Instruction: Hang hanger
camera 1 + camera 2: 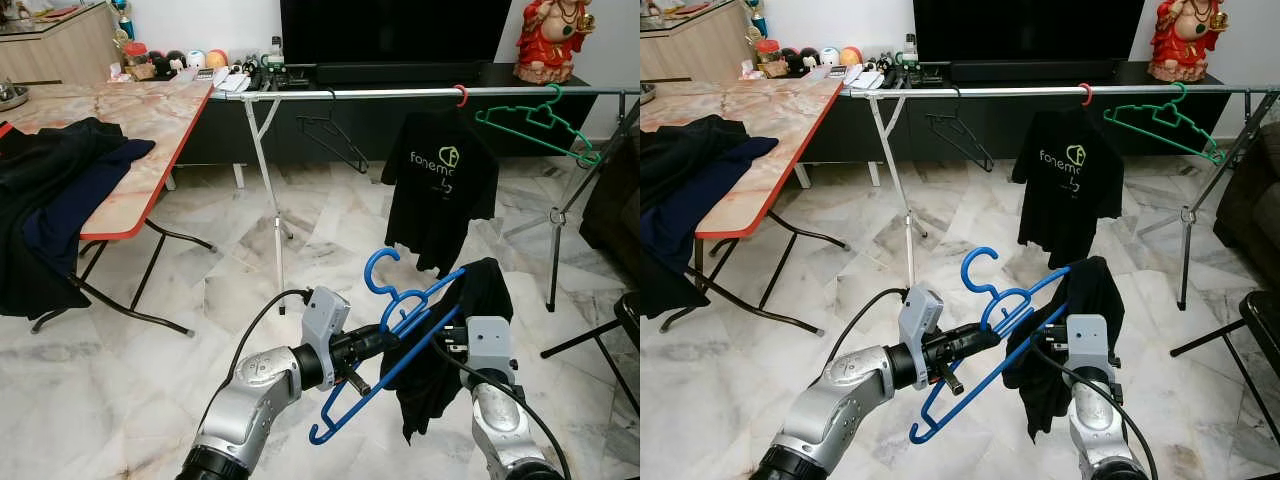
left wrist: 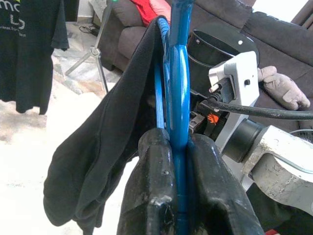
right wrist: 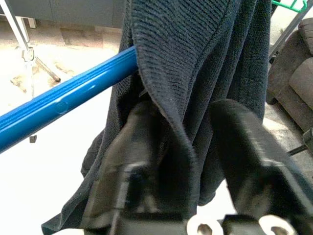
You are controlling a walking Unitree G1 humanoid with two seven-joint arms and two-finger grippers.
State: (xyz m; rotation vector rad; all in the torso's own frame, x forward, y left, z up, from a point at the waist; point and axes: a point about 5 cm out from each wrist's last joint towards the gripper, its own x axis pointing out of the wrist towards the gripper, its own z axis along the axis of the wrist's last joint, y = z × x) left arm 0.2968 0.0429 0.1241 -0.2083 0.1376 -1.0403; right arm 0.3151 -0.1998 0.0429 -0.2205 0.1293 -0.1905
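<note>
The room has a pale marble floor [image 1: 120, 370], with a black TV cabinet [image 1: 380, 120] along the far wall and a red figurine [image 1: 548, 38] on its right end. To the left stands a folding desk [image 1: 140, 150] with a marbled top and red edge, dark clothes [image 1: 50, 200] heaped over its near left corner and small clutter at its far edge. A long metal clothes rail [image 1: 400, 93] on thin tripod legs runs across the room in front of the cabinet; on it hang an empty black hanger [image 1: 335, 135], a black printed T-shirt [image 1: 440, 190] and, near the rail's right end, an empty green hanger [image 1: 540, 125]. Well short of the rail, held in the air over the floor, is the blue hanger [image 1: 395, 350]: its long bar slants from low on the robot's left up to the right, and its hook curls upward toward the rail. A black garment [image 1: 450, 350] is draped over the hanger's raised right end and hangs down. The left gripper [image 2: 178, 191] is pressed together on the blue bar, pinching it between both fingers. The right gripper [image 3: 195, 161] sits at the draped end with a fold of the black garment between its fingers, which look parted around the cloth; I cannot tell whether they truly clamp it. A grey sofa [image 2: 274, 44] stands off to the right.
</note>
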